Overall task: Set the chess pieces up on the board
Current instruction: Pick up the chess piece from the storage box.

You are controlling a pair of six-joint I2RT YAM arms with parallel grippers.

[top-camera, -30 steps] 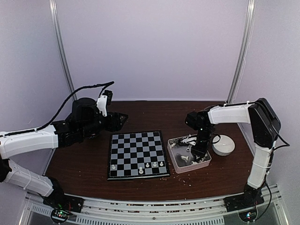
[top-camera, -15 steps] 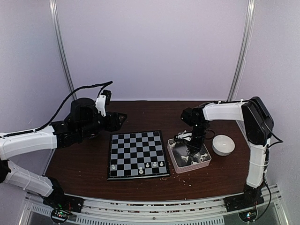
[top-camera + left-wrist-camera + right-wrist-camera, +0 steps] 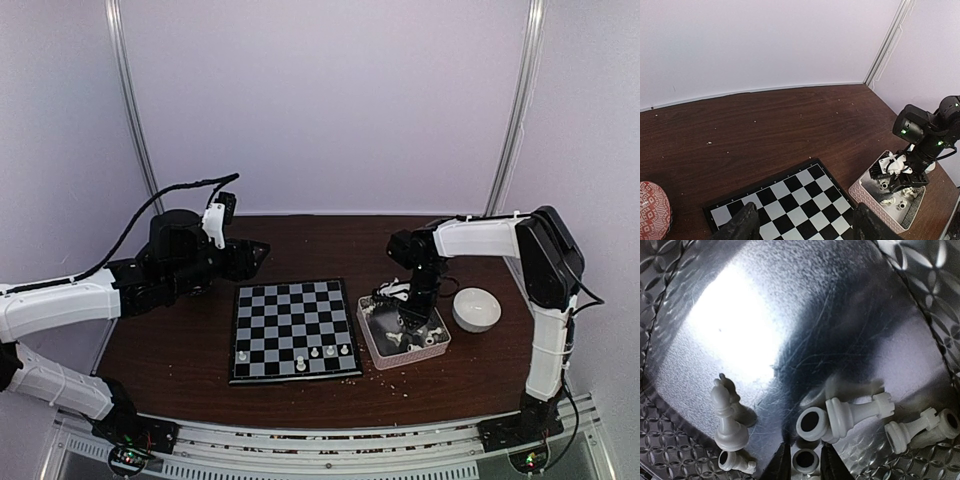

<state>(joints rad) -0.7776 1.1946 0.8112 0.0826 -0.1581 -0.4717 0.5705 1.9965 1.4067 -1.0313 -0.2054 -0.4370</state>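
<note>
Chess pieces (image 3: 850, 415) in the clear tray (image 3: 370, 345), just right of the board (image 3: 293, 328).
Standing also, a few, on the board's near rows. Resting on a dark brown wooden table (image 3: 310, 245) sprinkled with pale crumbs (image 3: 395, 378), between pale lilac walls. Closing on one piece (image 3: 805, 459) inside the tray with the right gripper (image 3: 805, 466); keeping the left gripper (image 3: 802, 225) spread apart, empty, near the board's far left corner.
</note>
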